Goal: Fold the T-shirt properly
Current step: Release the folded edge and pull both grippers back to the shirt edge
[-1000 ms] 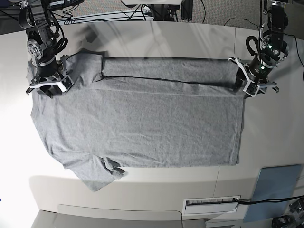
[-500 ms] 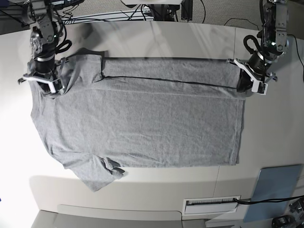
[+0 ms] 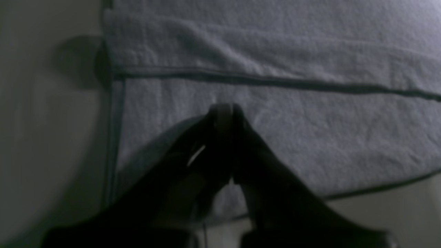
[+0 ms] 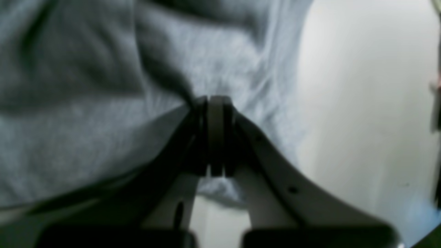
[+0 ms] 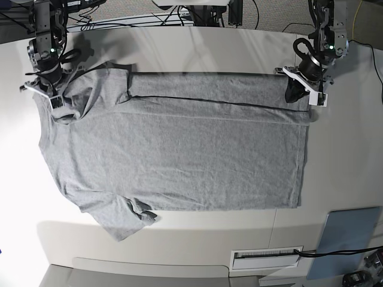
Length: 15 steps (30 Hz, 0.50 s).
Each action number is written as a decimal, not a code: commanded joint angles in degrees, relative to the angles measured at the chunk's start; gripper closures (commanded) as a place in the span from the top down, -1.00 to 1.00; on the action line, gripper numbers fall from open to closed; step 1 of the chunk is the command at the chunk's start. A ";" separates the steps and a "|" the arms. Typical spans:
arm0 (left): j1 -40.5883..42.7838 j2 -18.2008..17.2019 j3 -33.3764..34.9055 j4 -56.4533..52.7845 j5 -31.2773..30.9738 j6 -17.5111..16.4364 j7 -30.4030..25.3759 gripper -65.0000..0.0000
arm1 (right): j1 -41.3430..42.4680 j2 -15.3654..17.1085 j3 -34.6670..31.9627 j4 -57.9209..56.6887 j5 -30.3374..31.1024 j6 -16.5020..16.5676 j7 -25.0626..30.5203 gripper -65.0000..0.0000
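T-shirt [image 5: 179,149] lies flat mid-desk, long axis left-right, far strip already folded over. Left gripper [image 5: 305,89] near the far right corner, right gripper [image 5: 51,95] far left: both pinched closed, empty, shirt's unfolded near edge well away.

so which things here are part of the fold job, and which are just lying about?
In the job:
T-shirt, spread flat on the table, far edge folded over
left gripper, shut, at the hem corner
right gripper, shut, at the shoulder end

Lying about:
bluish-grey panel, near table corner
white labelled plate, at the near edge
cables beyond the table
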 commanded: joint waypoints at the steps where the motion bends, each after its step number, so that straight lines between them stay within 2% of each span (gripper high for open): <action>1: 1.64 -0.63 -0.39 0.39 0.07 0.98 0.11 -1.00 | -0.39 1.11 0.52 -0.26 -0.02 -0.04 -1.25 -1.00; 3: 3.74 -0.66 -0.42 0.42 1.01 2.03 -0.85 -1.00 | -1.86 1.18 0.52 -0.33 -0.28 -0.09 -0.96 -1.00; 8: 8.37 -0.63 -0.44 0.50 5.73 1.95 -1.46 -1.00 | -6.47 1.27 0.52 0.74 -0.37 -0.13 0.92 -1.00; 12: 11.17 -0.66 -0.44 0.63 5.77 1.86 -1.29 -1.00 | -9.57 1.27 0.52 1.70 -2.38 -0.59 1.20 -1.00; 15: 14.05 -1.14 -0.44 0.90 7.08 -1.38 -0.94 -1.00 | -12.11 1.25 0.55 2.67 -3.32 -1.20 1.14 -1.00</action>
